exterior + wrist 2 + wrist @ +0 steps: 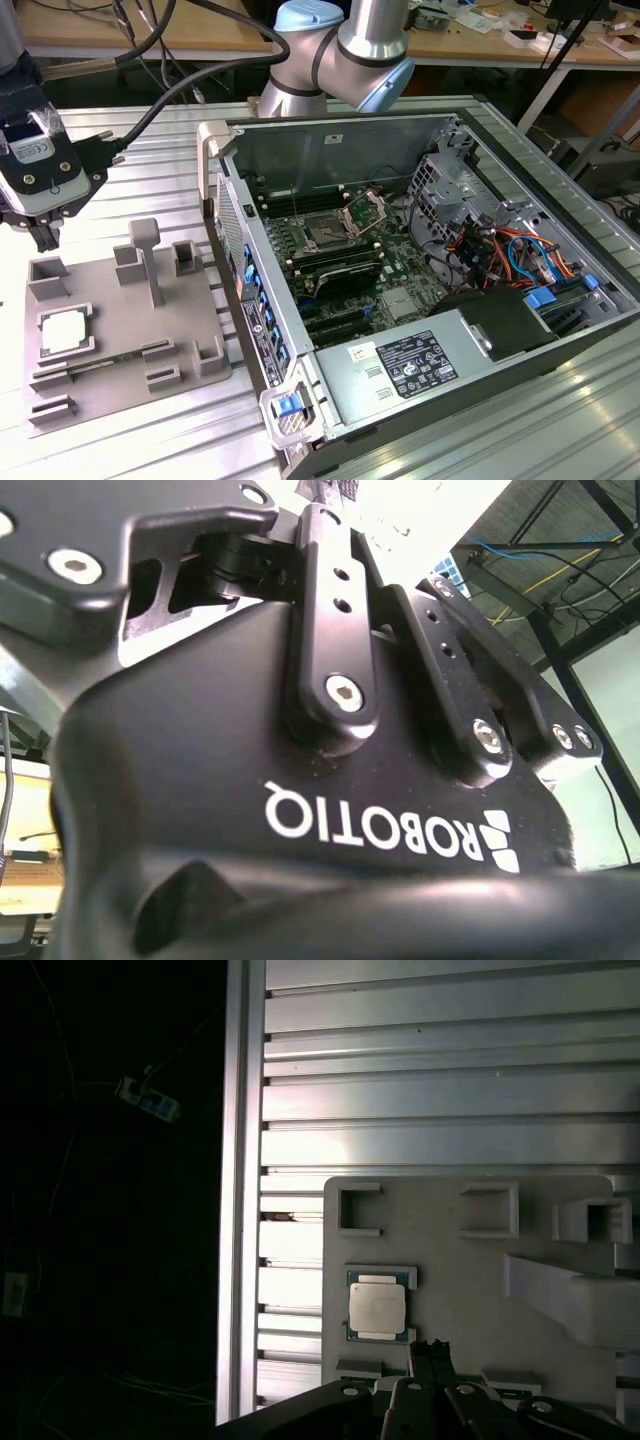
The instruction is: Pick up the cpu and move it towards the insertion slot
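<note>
Here, the black end effector (44,236) of a silver-and-blue robot arm (345,45) is hanging over the far corner of a flat grey plastic fixture plate (105,300) at the exterior view's left. A thick black cable (190,85) is looping away from its wrist. The end effector is closed.

The cpu (62,330), a small flat square chip with a pale silvery metal top and a thin darker rim, is lying flat in a shallow square-framed nest on that plate, near the plate's edge at the exterior view's left. It is sitting nearer the camera than the end effector and apart from it. Grey upright blocks (150,260) are standing on the plate beside the nest, towards the exterior view's right.

The plate is resting on a ribbed aluminium tabletop (150,170). Just beside it, at the exterior view's right, an open grey metal computer case (330,150) is lying on its side with its green motherboard facing up. The insertion slot (326,233), a square socket with a dark centre and a shiny silver frame, is sitting on that board with its hinged metal retention plate (365,212) standing raised next to it. The slot is well apart from the cpu, with the case wall between them.
</note>
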